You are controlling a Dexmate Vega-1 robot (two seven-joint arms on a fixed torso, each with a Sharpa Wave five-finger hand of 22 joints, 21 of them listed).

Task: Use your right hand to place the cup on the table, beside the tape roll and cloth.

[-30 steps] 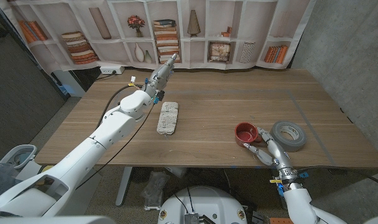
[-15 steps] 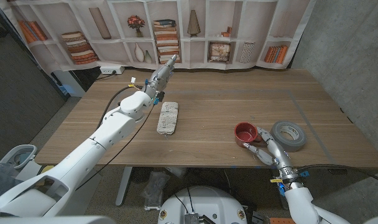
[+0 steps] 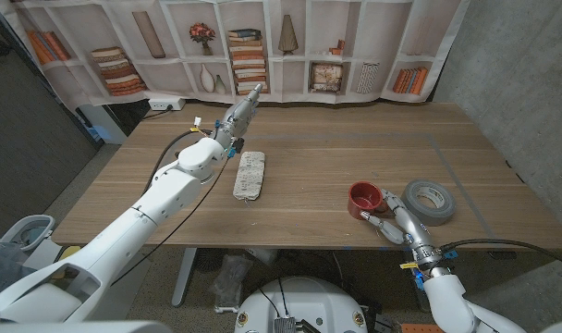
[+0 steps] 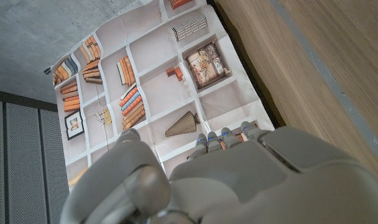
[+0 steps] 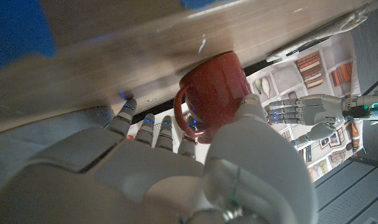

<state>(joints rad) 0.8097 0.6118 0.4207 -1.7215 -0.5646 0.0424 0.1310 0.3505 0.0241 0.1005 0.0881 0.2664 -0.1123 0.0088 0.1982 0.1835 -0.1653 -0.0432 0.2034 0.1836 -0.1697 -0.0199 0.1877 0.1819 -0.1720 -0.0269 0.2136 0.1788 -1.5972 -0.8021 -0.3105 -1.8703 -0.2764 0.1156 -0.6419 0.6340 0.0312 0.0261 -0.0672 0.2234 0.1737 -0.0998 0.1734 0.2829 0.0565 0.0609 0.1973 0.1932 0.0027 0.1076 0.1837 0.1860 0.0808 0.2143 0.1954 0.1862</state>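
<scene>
A red cup (image 3: 364, 197) stands upright on the wooden table (image 3: 318, 148) near its front edge, its handle toward my right hand. A grey tape roll (image 3: 429, 201) lies flat just right of it, and a folded light cloth (image 3: 250, 174) lies further left. My right hand (image 3: 390, 225) sits at the front edge just right of the cup, fingers apart and reaching toward its base, gripping nothing. In the right wrist view the cup (image 5: 211, 93) stands just past the fingertips (image 5: 155, 127). My left hand (image 3: 239, 111) is raised over the table's far left part, fingers straight, holding nothing.
A backdrop printed with bookshelves (image 3: 262, 46) hangs behind the far edge of the table. A blue tape line (image 3: 452, 166) runs across the table on the right, behind the tape roll. My left arm (image 3: 161, 203) stretches over the table's left side.
My right wrist has shifted slightly to the left along the front edge. The cup, tape roll, cloth and left hand stay where they were.
</scene>
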